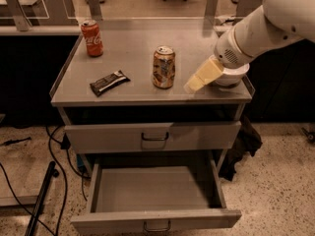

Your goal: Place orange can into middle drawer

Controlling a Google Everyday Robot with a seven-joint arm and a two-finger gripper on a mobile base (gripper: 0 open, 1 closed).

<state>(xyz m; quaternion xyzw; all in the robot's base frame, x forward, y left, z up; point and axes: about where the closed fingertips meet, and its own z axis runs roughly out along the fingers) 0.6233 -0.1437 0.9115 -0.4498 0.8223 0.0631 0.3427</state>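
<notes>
The orange can (163,67) stands upright near the front middle of the grey cabinet top (133,48). My gripper (195,84) hangs on the white arm just right of the can, low over the top's front edge, a short gap from the can and holding nothing. The middle drawer (152,193) is pulled open below, empty, with its small dark loop handle (157,225) at the front.
A red cola can (92,38) stands at the back left. A dark snack bar (109,82) lies front left. A white bowl (231,75) sits at the right edge, partly behind my arm. The upper drawer (152,136) is shut. Cables lie on the floor at left.
</notes>
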